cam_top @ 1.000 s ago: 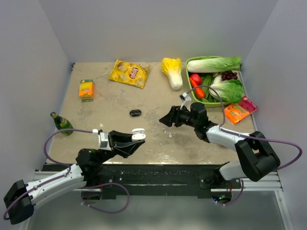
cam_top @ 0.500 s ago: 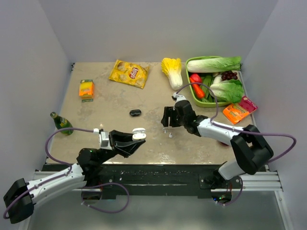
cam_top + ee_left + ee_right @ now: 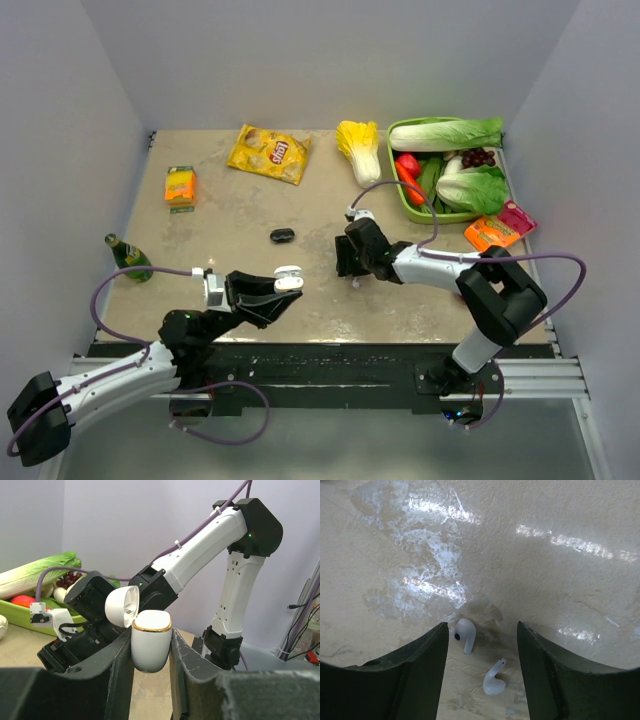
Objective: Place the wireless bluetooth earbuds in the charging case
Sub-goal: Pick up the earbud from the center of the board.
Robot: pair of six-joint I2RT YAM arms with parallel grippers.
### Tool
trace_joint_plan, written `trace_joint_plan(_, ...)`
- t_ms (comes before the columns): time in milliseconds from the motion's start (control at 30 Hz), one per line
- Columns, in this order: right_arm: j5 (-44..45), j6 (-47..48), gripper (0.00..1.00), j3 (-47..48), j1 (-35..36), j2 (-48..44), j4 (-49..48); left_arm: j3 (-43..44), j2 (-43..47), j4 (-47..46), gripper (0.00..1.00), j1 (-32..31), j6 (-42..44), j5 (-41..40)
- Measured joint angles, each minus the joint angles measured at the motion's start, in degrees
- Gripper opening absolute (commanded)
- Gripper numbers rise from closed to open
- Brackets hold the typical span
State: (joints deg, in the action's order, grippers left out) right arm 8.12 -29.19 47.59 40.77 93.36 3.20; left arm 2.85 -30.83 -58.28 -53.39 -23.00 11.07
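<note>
My left gripper (image 3: 284, 288) is shut on the white charging case (image 3: 289, 280), held above the table's front with its lid flipped open. In the left wrist view the case (image 3: 151, 647), gold-rimmed, sits upright between both fingers. Two white wireless bluetooth earbuds lie on the table in the right wrist view, one (image 3: 465, 634) close to the left finger and one (image 3: 494, 680) nearer the camera. My right gripper (image 3: 481, 627) is open, straddling both buds without touching them. From the top view this gripper (image 3: 345, 264) points down at mid-table and mostly hides the buds.
A small black oval object (image 3: 282, 235) lies left of the right gripper. A chips bag (image 3: 268, 153), an orange box (image 3: 180, 185) and a green bottle (image 3: 127, 256) are on the left. A cabbage (image 3: 360, 148), a green vegetable basket (image 3: 392, 140) and an orange packet (image 3: 495, 230) are right.
The right arm has swung left and lowered over the two white earbuds, with its jaws a little narrower. The left arm and the case have not moved.
</note>
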Motion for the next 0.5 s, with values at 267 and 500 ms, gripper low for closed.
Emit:
trace_joint_plan(267, 0.52, -0.17, 0.49, 1.07, 1.99, 1.16, 0.24, 0.00, 0.04, -0.76, 0.00, 0.00, -0.31, 0.02)
trace_joint_plan(500, 2.54, -0.24, 0.39, 1.25, 2.08, 1.86, 0.74, 0.00, 0.24, -0.81, 0.00, 0.00, -0.44, 0.00)
